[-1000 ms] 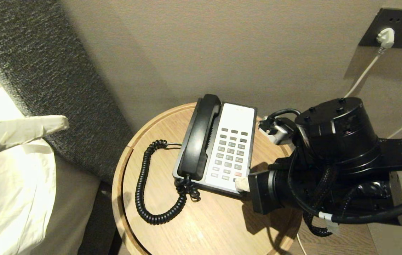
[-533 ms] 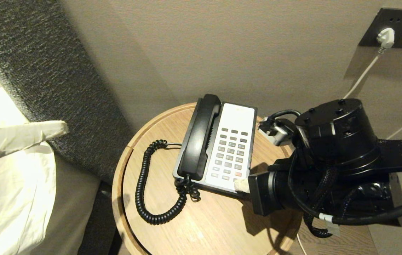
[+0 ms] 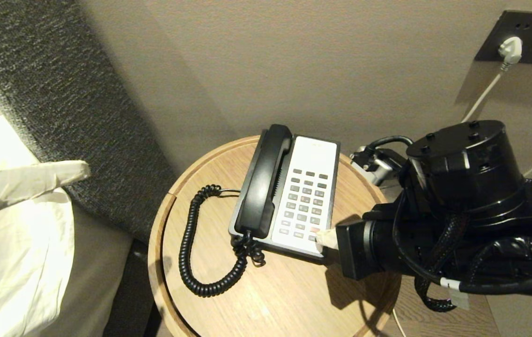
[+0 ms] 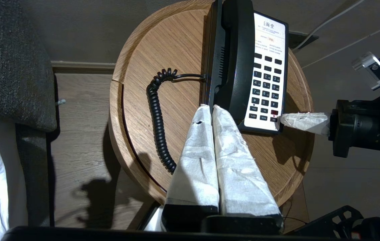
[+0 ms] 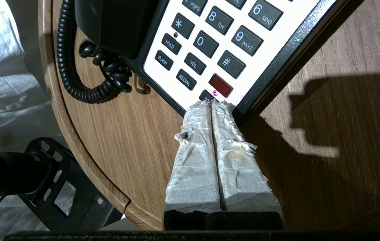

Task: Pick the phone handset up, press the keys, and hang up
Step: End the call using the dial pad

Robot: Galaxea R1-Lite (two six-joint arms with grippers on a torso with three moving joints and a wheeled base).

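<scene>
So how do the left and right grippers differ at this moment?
The right gripper has its tips on the keys at the near corner of the faceplate, by the red button; the left gripper hangs off to the robot's left, clear of the phone. The right reaches in low, the left sits higher. Both have jaws shut, hold nothing, and wear pale wrapping.

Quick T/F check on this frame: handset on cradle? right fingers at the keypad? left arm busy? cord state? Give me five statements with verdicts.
1. The handset lies in its cradle on the phone base. True.
2. The right gripper, fingers shut, has its tip at the keypad's bottom corner beside the red key. True.
3. The left gripper grips the handset. False: it hangs shut, apart from the phone, holding nothing.
4. The coiled cord hangs off the round table. False: it lies on the tabletop.
5. The wall socket is empty. False: a white plug sits in it.
</scene>
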